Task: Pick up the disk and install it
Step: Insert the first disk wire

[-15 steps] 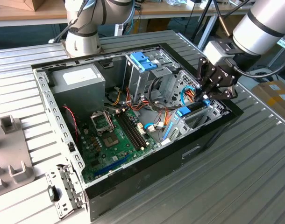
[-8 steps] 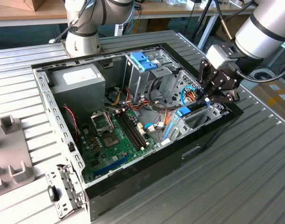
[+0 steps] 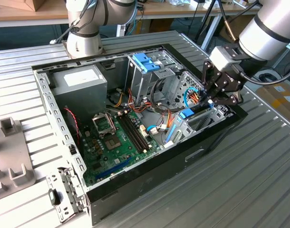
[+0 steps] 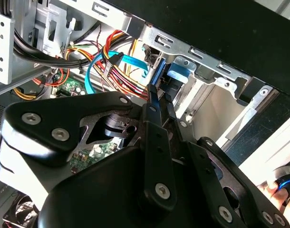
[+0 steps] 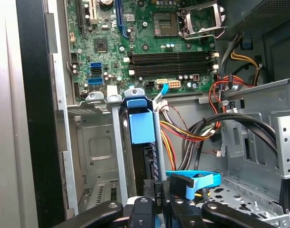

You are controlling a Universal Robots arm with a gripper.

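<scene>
The disk [image 3: 187,113] stands on edge in the drive bay at the front corner of the open computer case, on the exterior view's right. Its light blue frame [image 5: 141,126] shows between the bay's metal rails in the first wrist view. In the second wrist view that frame is a blue strip [image 4: 158,71] just past the fingertips. My gripper [image 3: 207,100] reaches down into the bay from the right. Its black fingers [image 4: 154,109] stand close together on the disk's near end. In the first wrist view the gripper [image 5: 163,199] sits astride the disk's dark edge.
The green motherboard [image 3: 119,137] fills the case floor, with a grey power-supply box [image 3: 81,83] behind it. A metal cage with a blue handle [image 3: 146,62] stands beside bundled cables [image 3: 149,107]. A blue data cable [image 5: 195,179] lies close to the gripper. Grey fixtures [image 3: 12,156] rest on the table.
</scene>
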